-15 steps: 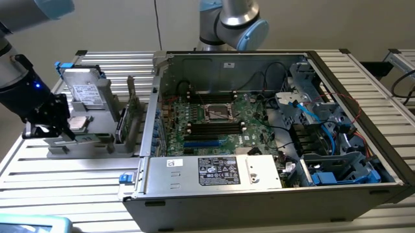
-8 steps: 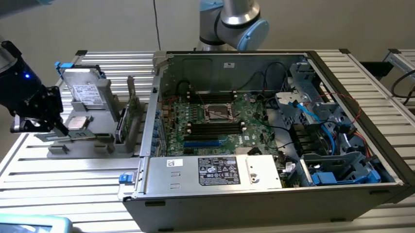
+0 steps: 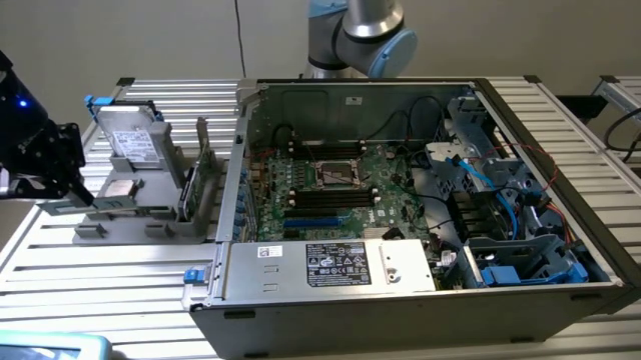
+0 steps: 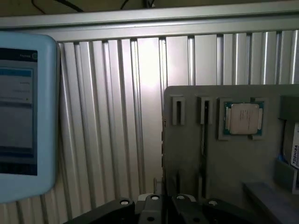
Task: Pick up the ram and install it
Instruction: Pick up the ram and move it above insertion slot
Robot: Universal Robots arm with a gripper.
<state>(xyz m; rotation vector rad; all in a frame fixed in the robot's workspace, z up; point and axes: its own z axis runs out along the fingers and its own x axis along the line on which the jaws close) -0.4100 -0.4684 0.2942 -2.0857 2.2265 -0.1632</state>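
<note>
Above the grey holder [image 3: 100, 231] beside the open computer case [image 3: 401, 319], we log the ram [image 3: 188, 196] held in the closed gripper [image 3: 70, 202].

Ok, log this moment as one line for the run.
hand: shut, by gray parts holder | CPU chip: seated in holder | computer case: open

Thin green ram [image 3: 188, 196], held in gripper above grey holder [image 3: 120, 225], beside computer case [image 3: 401, 315]
</note>
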